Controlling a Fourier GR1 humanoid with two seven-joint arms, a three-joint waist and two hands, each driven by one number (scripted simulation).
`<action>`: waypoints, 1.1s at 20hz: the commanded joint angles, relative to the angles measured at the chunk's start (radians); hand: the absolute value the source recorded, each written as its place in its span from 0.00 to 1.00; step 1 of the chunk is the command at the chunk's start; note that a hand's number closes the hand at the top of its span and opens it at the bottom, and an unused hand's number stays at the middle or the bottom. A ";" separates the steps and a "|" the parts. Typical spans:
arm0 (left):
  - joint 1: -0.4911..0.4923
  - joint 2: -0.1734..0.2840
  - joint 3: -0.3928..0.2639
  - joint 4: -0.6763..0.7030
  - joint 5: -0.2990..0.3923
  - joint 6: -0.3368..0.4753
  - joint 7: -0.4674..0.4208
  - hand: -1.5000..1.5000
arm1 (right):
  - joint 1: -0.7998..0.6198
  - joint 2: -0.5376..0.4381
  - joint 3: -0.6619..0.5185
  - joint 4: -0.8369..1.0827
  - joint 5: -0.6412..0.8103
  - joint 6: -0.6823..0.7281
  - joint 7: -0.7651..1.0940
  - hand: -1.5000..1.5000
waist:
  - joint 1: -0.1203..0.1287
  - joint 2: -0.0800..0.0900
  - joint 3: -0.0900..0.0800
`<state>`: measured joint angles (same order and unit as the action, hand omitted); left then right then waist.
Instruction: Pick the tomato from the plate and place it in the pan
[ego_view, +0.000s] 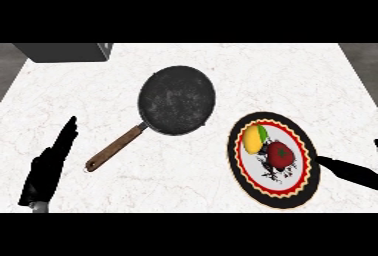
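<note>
The pale marbled surface (184, 170) is lying bare between the pan and the near edge; the dark pan (177, 100) is sitting mid-surface, brown handle (114, 148) pointing toward the left hand (48, 170), whose fingers are straight and together; the black-rimmed plate (238, 167) is sitting right; the right hand (351, 171) is reaching its rim, fingers straight, holding nothing; the red tomato (280, 154) is resting on it beside a yellow-green fruit (255, 138).

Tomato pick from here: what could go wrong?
1. The tomato lies against a yellow-green fruit on the plate; the right hand, coming from the plate's right edge, may nudge that fruit.
2. Pushing rather than grasping could roll the tomato off the plate.
3. The pan lies left of the plate, so a leftward carry passes over it.
</note>
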<state>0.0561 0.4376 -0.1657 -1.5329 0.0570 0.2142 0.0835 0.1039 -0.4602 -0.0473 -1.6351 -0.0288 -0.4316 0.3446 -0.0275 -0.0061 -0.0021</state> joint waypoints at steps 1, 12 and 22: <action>0.004 -0.015 -0.020 -0.003 -0.022 0.004 -0.006 0.50 | 0.112 -0.158 0.043 -0.052 0.112 0.078 0.093 0.00 | 0.007 0.003 -0.001; -0.038 -0.074 -0.045 -0.021 -0.074 0.021 0.046 0.50 | -0.100 -0.323 0.060 -0.150 -0.085 0.481 0.352 0.00 | 0.033 0.008 0.002; -0.029 -0.094 -0.016 -0.020 -0.097 -0.017 0.027 0.50 | -0.410 -0.219 0.193 -0.039 -0.049 0.584 0.702 0.00 | 0.038 0.008 0.002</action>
<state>0.0351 0.3732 -0.1850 -1.5707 -0.0180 0.1904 0.1324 -0.2278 -0.7235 0.1107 -1.7288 -0.0865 0.1061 0.9572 0.0143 0.0017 -0.0008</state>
